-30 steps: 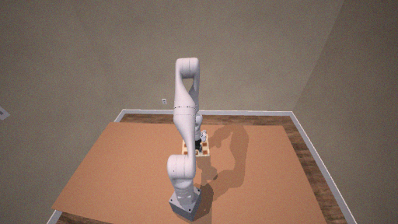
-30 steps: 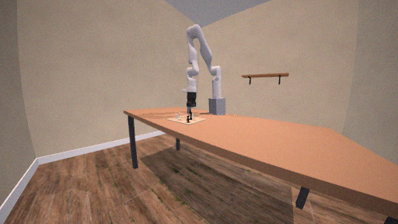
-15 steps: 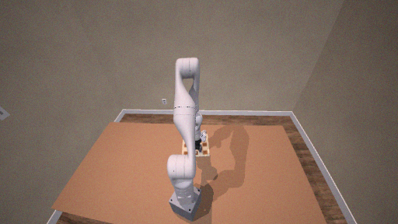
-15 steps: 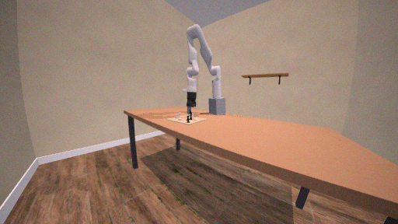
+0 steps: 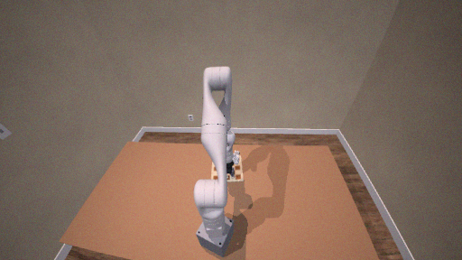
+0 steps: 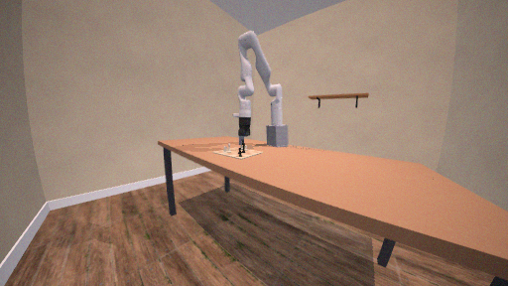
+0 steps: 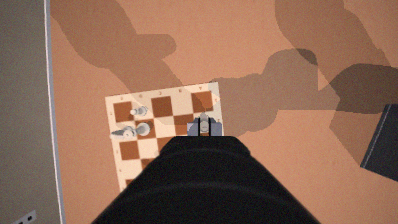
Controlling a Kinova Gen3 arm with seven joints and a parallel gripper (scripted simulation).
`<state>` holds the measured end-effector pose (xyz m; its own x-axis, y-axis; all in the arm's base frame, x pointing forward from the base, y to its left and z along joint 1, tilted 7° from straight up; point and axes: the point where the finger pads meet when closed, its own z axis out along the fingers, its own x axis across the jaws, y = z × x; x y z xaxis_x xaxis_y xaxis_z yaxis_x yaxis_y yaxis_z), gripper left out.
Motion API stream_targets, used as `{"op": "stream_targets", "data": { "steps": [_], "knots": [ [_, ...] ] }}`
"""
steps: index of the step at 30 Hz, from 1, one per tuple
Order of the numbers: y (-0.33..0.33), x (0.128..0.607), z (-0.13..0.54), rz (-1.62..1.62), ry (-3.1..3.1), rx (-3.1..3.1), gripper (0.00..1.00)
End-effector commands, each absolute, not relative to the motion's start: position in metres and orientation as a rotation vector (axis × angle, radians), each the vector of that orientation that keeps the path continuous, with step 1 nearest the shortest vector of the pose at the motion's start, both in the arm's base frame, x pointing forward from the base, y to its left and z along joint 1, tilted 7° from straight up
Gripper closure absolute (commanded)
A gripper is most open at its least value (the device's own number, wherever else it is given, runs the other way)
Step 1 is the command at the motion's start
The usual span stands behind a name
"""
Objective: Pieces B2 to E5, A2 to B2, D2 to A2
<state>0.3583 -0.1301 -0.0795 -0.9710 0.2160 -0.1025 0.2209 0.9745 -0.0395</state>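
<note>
A small chessboard [image 7: 165, 125] lies on the brown table; it also shows in the top view [image 5: 227, 171] and the exterior view [image 6: 237, 152]. My gripper [image 7: 204, 124] is down over the board's right edge squares and is shut on a grey chess piece [image 7: 204, 120], seen from above between the fingers. Three pale pieces stand near the board's left side: one [image 7: 137, 111] at the top, one [image 7: 143, 129] below it and one [image 7: 123, 133] beside that. In the top view my arm hides most of the board. The square letters are too small to read.
The robot's grey base [image 7: 382, 145] stands at the right of the wrist view. The table's edge and the wall [image 7: 25, 110] run along the left. A wall shelf [image 6: 338, 96] hangs far behind the arm.
</note>
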Motion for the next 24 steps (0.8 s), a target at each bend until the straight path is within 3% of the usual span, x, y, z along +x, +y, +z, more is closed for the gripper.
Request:
{"op": "stream_targets", "data": {
  "steps": [1, 24],
  "knots": [
    [-0.130, 0.360, -0.071, -0.077, 3.018, 0.334, 1.00],
    [-0.124, 0.351, 0.017, -0.077, 3.018, 0.334, 1.00]
  ]
}}
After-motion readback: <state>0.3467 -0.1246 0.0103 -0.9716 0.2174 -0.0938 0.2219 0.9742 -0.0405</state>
